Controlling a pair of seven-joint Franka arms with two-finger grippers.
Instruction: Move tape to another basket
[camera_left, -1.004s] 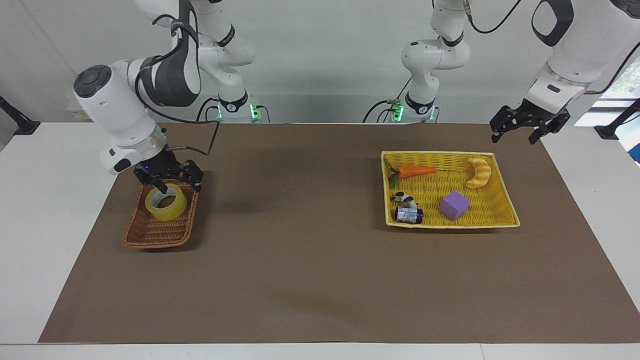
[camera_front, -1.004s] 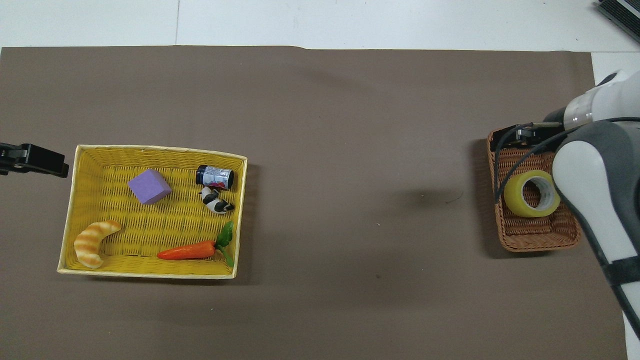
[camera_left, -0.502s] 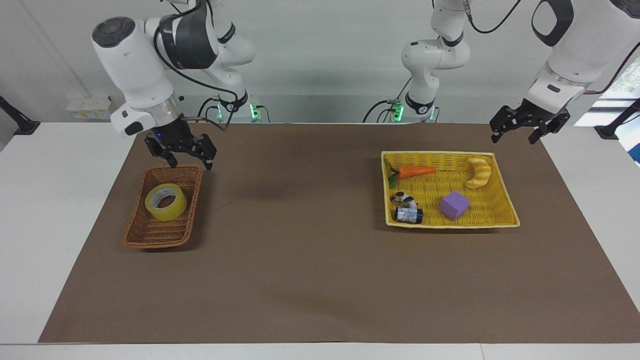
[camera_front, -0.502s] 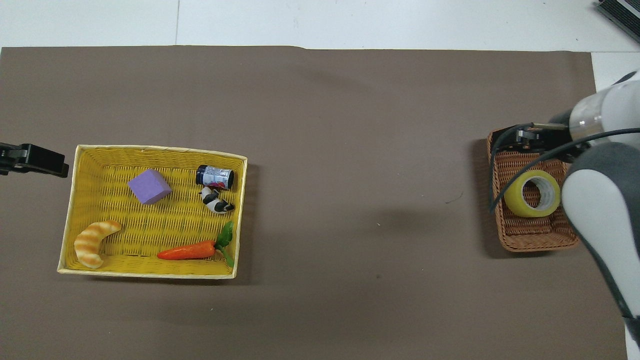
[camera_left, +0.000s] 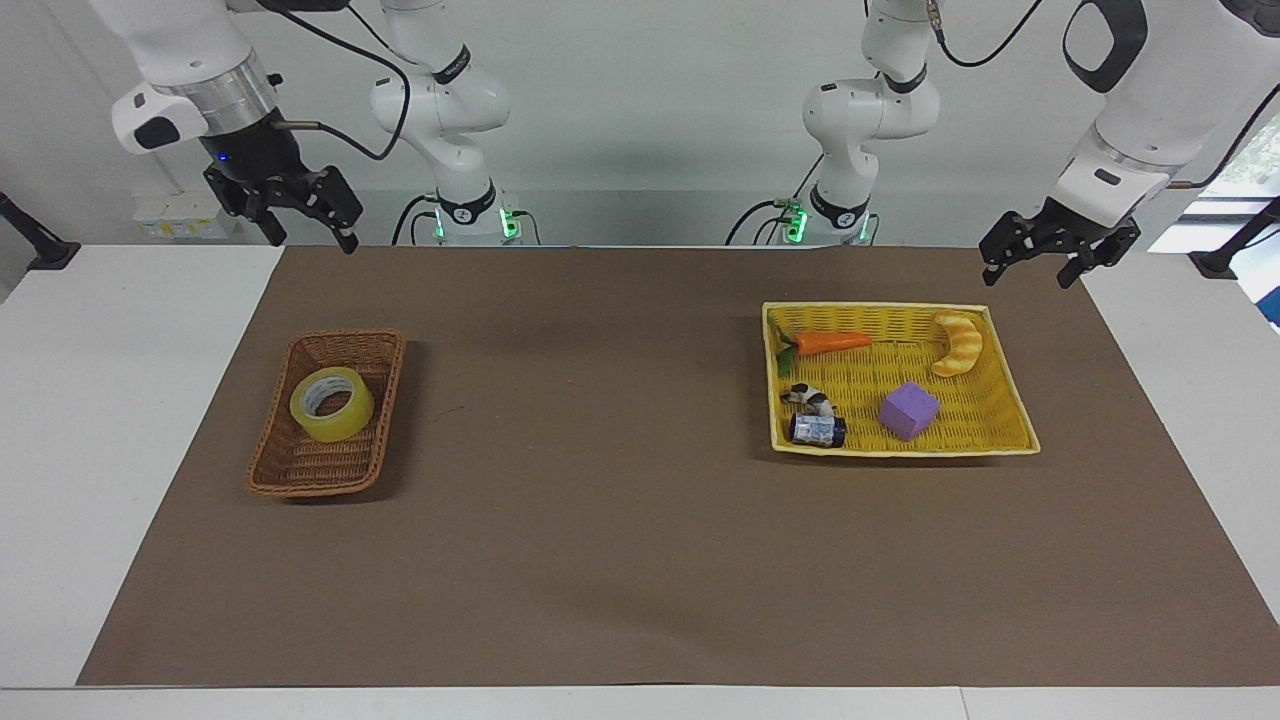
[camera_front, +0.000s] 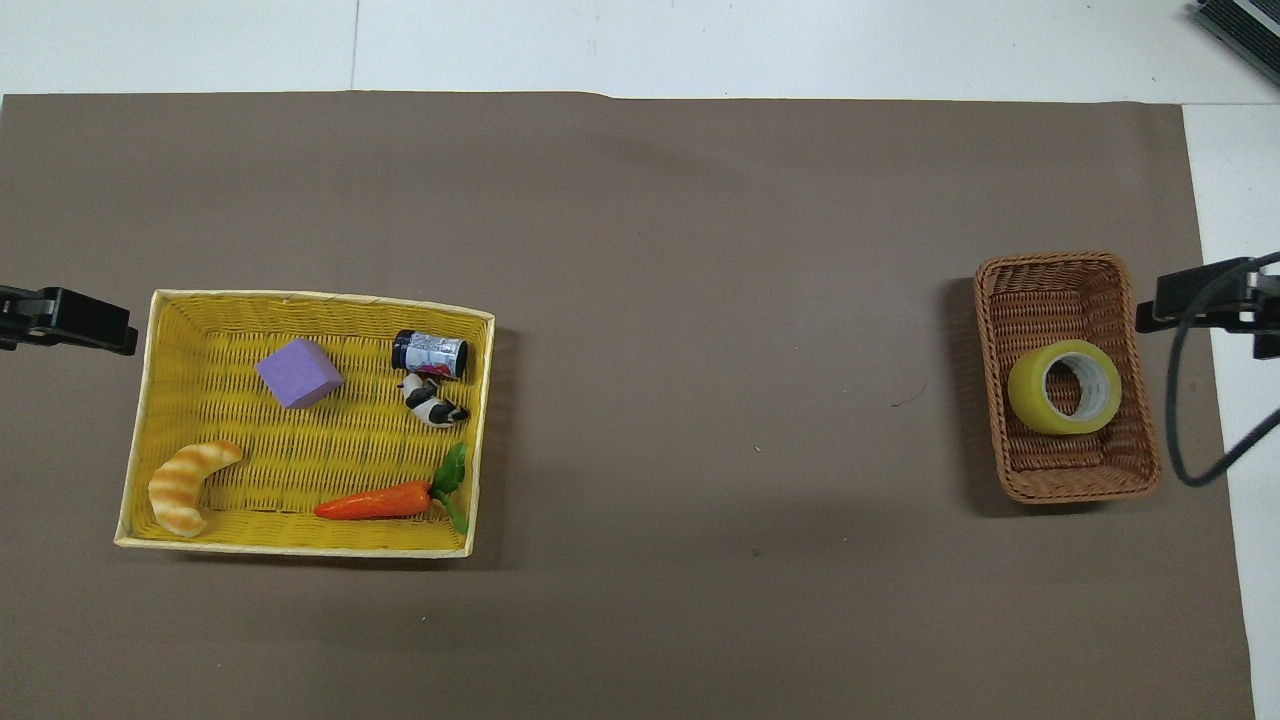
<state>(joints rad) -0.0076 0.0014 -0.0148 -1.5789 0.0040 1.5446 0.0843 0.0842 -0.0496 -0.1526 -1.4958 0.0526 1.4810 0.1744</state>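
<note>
The yellow tape (camera_left: 332, 403) (camera_front: 1065, 387) lies flat in the brown wicker basket (camera_left: 300, 485) (camera_front: 1075, 492) at the right arm's end of the mat, and nothing touches it. High above the table, my right gripper (camera_left: 305, 222) (camera_front: 1215, 300) hangs open and empty, over the white table surface just beside that basket. My left gripper (camera_left: 1030, 265) (camera_front: 70, 320) waits open and empty in the air, beside the yellow basket (camera_left: 900, 450) (camera_front: 300, 548).
The yellow basket holds a carrot toy (camera_left: 832, 342), a croissant toy (camera_left: 958, 345), a purple cube (camera_left: 909, 410), a small can (camera_left: 818, 430) and a black-and-white animal figure (camera_left: 810, 399). A brown mat (camera_left: 600, 500) covers the table between the baskets.
My right gripper has risen from the tape in the brown basket and drawn back toward the robots, empty. The tape stayed in the basket. The left arm has not moved.
</note>
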